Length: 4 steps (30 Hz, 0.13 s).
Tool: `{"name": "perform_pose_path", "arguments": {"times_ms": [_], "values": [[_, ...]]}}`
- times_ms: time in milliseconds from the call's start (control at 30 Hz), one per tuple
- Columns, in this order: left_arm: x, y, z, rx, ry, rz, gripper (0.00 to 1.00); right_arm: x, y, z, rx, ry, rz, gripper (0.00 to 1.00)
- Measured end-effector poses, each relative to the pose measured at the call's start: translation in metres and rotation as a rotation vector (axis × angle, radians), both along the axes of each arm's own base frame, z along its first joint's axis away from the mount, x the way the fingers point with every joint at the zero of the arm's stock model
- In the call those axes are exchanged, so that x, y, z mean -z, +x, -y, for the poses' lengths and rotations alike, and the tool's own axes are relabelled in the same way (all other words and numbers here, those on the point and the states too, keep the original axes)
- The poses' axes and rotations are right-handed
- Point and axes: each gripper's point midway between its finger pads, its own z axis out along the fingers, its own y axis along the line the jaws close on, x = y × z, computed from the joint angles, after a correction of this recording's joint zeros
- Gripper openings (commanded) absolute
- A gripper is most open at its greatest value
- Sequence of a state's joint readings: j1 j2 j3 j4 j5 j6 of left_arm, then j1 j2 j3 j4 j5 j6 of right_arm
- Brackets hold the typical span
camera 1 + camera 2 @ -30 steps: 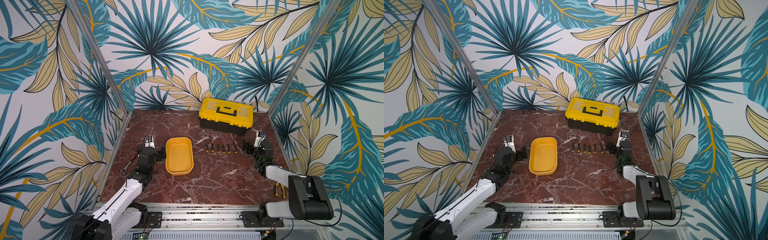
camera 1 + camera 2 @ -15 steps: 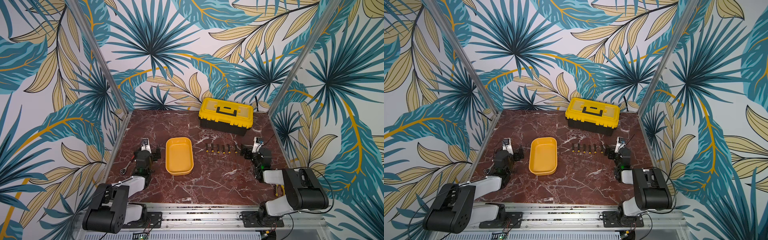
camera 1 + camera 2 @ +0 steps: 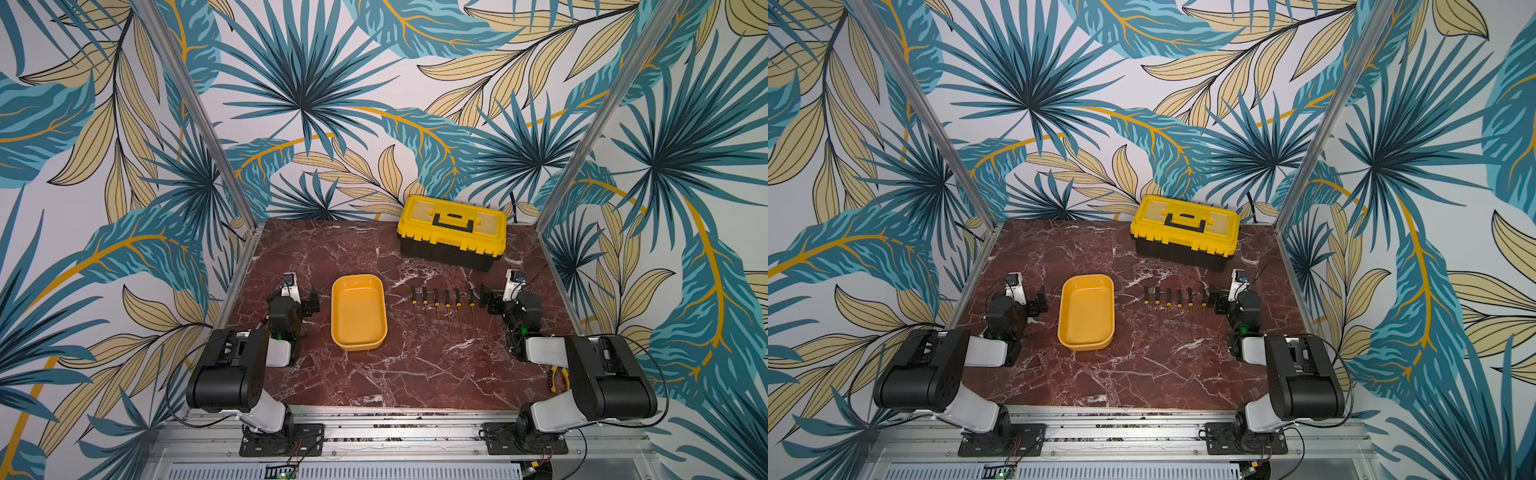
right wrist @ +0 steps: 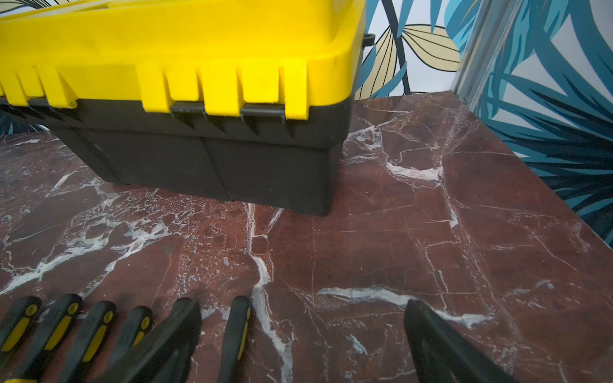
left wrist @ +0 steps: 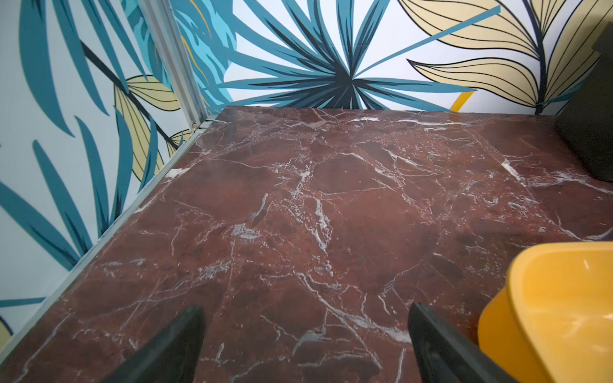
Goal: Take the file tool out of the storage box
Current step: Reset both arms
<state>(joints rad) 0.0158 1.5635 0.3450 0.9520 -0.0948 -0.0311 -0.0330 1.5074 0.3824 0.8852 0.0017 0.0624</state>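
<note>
Left tool (image 5: 305, 310) and right tool (image 4: 300, 303) both gape empty near the tabletop's (image 3: 415, 374) side edges. The box (image 3: 358, 311) lies bare mid-tabletop, with six files (image 3: 442, 305) in a row beside it. Removal looks done; no further move seems needed.

A: Counts, quick. Yellow storage box (image 3: 359, 345)?
B: One. Toolbox (image 3: 451, 232), black with a yellow lid: one.
A: Slim file-like tools (image 3: 436, 296) in the row on the tabletop (image 3: 374, 386)?
B: Six in both top views. All six handles show in the right wrist view.
A: Pliers (image 3: 559, 376)?
B: One pair, yellow grips, partly hidden.
A: Arms?
B: Two: left arm (image 3: 232, 370), right arm (image 3: 598, 374). One pincer each, left pincer (image 5: 305, 308) and right pincer (image 4: 302, 303), so two.
</note>
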Motion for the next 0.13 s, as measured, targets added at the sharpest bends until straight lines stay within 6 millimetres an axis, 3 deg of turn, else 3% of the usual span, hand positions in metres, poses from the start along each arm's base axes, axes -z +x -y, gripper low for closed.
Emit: {"name": "perform_pose_path", "arguments": {"times_ms": [133], "values": [[-0.0016, 0.0015, 0.0019, 0.011, -0.001, 0.004, 1.0, -0.0024, 0.0026, -0.0031, -0.003, -0.011, 0.001, 1.0]]}}
